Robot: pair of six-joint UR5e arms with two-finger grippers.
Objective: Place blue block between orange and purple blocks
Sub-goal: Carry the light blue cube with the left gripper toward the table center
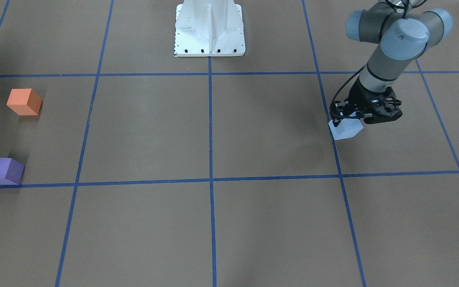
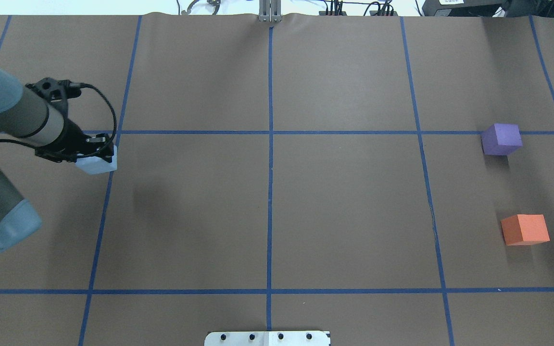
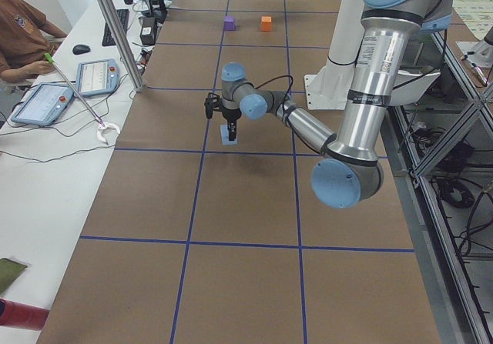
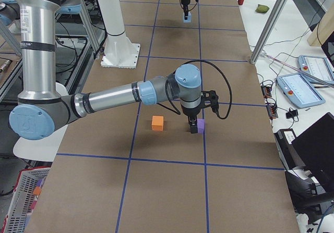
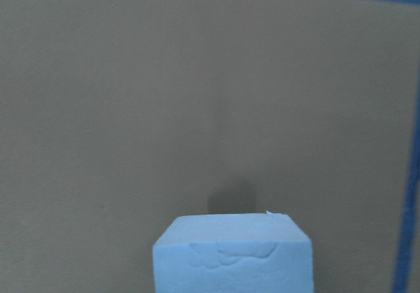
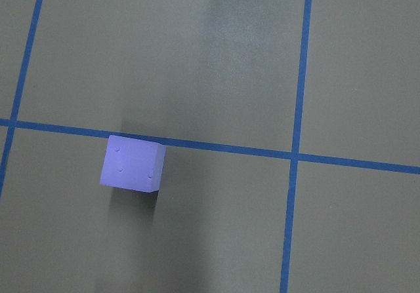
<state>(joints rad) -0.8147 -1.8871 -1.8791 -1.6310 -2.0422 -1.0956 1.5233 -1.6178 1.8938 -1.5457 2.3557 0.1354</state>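
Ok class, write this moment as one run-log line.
left gripper: shut on blue block | orange block, purple block: apart, gap unfilled | right gripper: state unclear | placement: not done

The tabletop (image 2: 334, 202) is matt brown paper, lined with smooth blue tape (image 2: 269, 216). The blue block (image 5: 231, 257) looks like matt foam, its face dented. The purple block (image 6: 131, 164) is matt and faintly pitted.

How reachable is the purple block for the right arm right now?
Probably yes. The right gripper hangs high near the purple block, which stands free on top and sides; the orange block sits apart. The left gripper holds the blue block far off.
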